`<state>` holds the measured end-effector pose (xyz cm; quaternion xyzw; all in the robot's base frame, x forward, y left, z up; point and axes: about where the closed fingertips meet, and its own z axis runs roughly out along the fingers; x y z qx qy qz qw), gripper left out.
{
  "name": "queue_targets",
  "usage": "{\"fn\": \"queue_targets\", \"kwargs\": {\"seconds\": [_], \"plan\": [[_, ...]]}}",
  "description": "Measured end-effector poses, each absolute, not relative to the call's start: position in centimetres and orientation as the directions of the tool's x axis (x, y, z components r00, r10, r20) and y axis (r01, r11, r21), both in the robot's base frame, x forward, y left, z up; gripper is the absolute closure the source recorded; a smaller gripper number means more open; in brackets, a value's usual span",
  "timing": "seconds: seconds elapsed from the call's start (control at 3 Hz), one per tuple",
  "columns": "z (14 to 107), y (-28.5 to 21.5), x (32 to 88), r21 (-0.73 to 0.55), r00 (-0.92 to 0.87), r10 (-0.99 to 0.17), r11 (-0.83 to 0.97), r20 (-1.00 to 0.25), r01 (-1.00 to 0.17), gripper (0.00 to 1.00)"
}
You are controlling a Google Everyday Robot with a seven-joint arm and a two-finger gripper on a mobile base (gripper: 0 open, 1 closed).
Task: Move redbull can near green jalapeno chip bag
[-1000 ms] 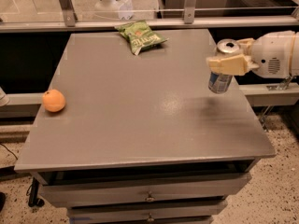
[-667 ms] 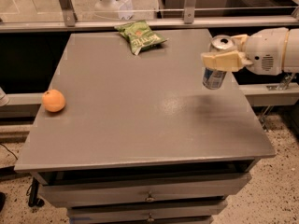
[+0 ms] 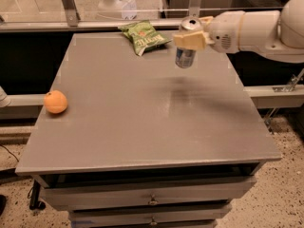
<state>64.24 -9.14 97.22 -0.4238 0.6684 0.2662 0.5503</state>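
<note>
In the camera view, the redbull can (image 3: 184,58) is held upright by the gripper (image 3: 189,39), whose cream fingers (image 3: 186,40) are closed around the can's upper part, just below its silver top. The can appears to be raised off the grey table (image 3: 142,122), over the far right part, and a faint shadow is seen on the surface beneath it. The green jalapeno chip bag (image 3: 144,36) lies near the far edge, just left of the can but apart from it. An orange (image 3: 55,101) rests by the left edge. The white arm (image 3: 259,26) reaches in from the right.
</note>
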Motion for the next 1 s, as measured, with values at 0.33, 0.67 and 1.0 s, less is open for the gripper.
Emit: {"fn": "queue_targets", "kwargs": {"seconds": [0.33,0.67,1.0], "plan": [[97.3,-6.2,69.9,-0.142,-0.008,-0.286,0.499,-0.958,-0.855,1.00],[96.6,-5.2,74.9,-0.157,-0.013,-0.304,0.530,-0.953,-0.833,1.00],[95.4,-4.8,77.6,-0.142,-0.040,-0.302,0.556,-0.953,-0.819,1.00]]}}
